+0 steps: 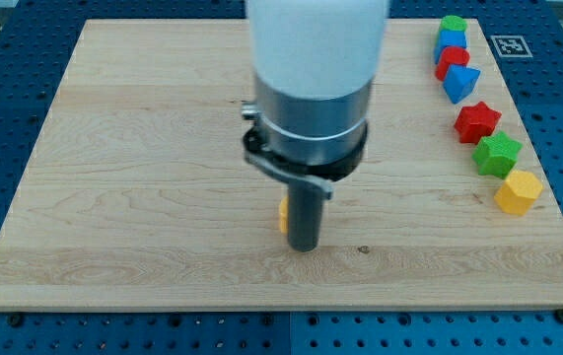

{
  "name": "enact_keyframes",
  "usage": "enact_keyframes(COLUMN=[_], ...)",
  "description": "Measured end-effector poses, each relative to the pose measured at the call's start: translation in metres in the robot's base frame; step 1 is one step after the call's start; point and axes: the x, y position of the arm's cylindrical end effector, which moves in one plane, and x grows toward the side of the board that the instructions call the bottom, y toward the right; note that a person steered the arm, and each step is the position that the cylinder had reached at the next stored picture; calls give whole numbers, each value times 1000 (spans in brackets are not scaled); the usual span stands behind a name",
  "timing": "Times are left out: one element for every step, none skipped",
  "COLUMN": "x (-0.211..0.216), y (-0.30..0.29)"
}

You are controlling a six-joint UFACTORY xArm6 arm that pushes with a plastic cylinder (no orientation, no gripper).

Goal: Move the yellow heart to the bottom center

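Note:
Only a thin yellow sliver of the yellow heart shows, at the left side of my rod near the board's bottom centre; the rod hides the rest. My tip rests on the board just right of and below that sliver, touching or nearly touching the block. The arm's wide white and grey body covers the board's upper middle.
The wooden board lies on a blue perforated table. Along the view's right edge, top to bottom: a green block, a blue block, a red block, a blue block, a red star, a green star, a yellow hexagon.

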Motion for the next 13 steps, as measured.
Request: enact_keyframes(x=[-1,0,-19,-34,-29,-29,-30,-30,-30,-30,-30,-29,-20], y=[-7,-35,-66,-72,-62,-42,-24,7,38,73,108,143,165])
